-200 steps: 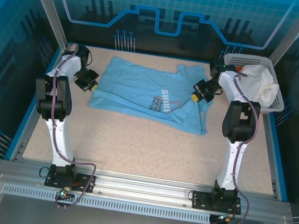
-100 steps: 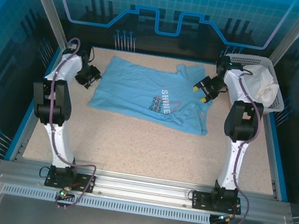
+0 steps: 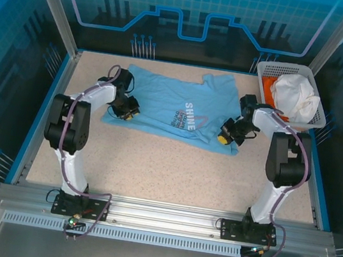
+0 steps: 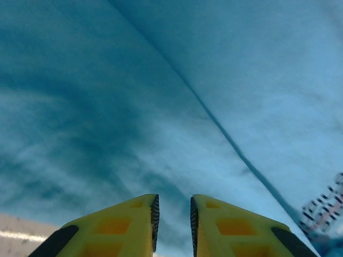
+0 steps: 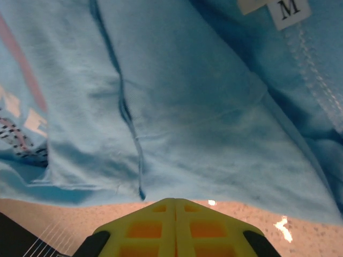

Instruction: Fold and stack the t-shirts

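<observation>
Top external view showed the speckled table [image 3: 167, 160] with the light blue t-shirt [image 3: 162, 101] spread flat across its far half. At the far right corner stood the white basket [image 3: 287, 67], holding a crumpled white t-shirt [image 3: 296, 95] and an orange one [image 3: 268, 85]. The left gripper [image 3: 128, 114] sat low on the blue shirt's left part, its fingers [image 4: 144, 214] parted by a narrow gap. The right gripper [image 3: 224, 137] rested at the shirt's near right edge, jaws pressed together; whether they pinched cloth could not be told. An "M" size label [image 5: 289, 9] lay nearby.
</observation>
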